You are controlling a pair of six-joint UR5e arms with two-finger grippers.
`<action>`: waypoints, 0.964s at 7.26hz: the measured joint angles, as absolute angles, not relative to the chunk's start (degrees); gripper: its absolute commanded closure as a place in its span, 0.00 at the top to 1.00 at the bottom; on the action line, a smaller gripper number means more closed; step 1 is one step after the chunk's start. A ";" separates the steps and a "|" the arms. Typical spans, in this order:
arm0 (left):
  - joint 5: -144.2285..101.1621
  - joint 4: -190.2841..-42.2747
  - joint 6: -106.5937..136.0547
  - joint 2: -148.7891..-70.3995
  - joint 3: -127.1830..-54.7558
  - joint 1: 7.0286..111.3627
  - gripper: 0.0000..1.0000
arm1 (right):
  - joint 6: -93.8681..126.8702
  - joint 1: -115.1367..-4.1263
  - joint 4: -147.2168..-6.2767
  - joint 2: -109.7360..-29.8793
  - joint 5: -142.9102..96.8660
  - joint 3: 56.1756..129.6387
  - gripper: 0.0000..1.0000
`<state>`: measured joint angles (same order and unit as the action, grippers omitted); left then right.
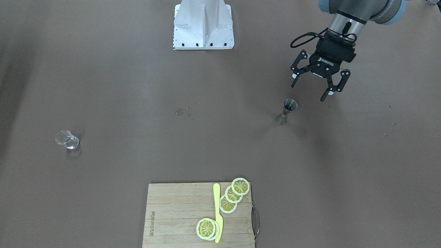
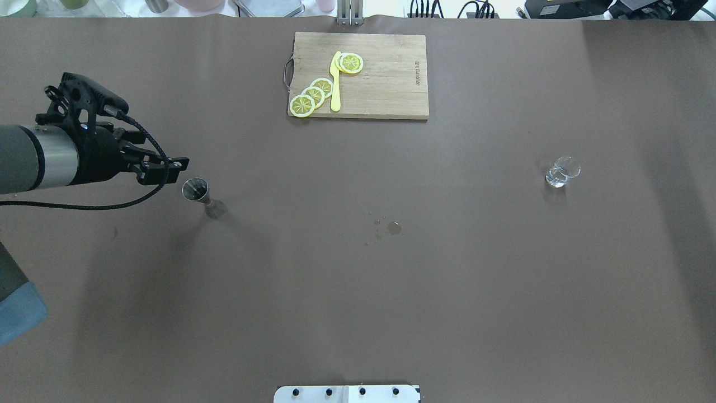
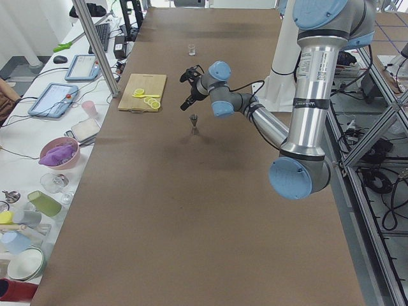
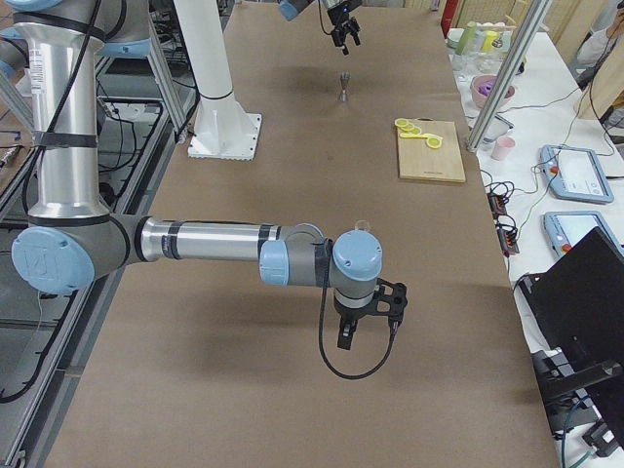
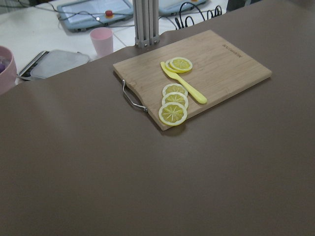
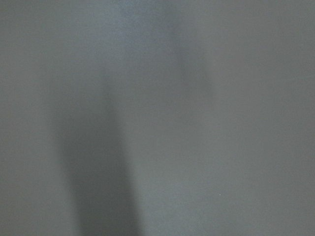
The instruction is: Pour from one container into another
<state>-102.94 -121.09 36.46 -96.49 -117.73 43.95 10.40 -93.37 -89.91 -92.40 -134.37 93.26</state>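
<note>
The small clear glass cup [image 1: 68, 139] stands alone on the brown table, far over on my right side [image 2: 561, 172]. Upright on my left side stands the grey steel jigger [image 1: 287, 110], seen from above as a dark rim [image 2: 197, 191]. My left gripper [image 1: 309, 90] hangs open and empty just behind and above the jigger, apart from it [image 2: 170, 167]. Only the exterior right view shows my right gripper [image 4: 366, 327], low over the table near the glass cup's side, and it is open. The right wrist view shows nothing but blurred table.
A wooden cutting board [image 2: 386, 78] with lemon slices [image 2: 313, 96] and a yellow knife [image 2: 335, 84] lies at the table's far edge. A small wet spill [image 2: 393, 227] marks the middle. The robot's white base [image 1: 203, 24] stands at the near edge.
</note>
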 measured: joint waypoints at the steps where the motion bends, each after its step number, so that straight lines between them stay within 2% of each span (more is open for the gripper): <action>1: -106.08 -114.75 35.94 -97.62 -117.40 45.37 0.98 | 10.38 -93.99 -90.03 -92.97 -134.17 93.33 1.00; 4: -119.35 -95.47 24.37 -103.44 -111.99 53.29 0.98 | 10.37 -95.36 -89.99 -94.06 -133.98 93.67 1.00; 7: -132.64 -80.61 17.74 -103.38 -108.23 61.54 0.98 | 10.75 -95.93 -90.63 -94.03 -134.11 93.91 1.00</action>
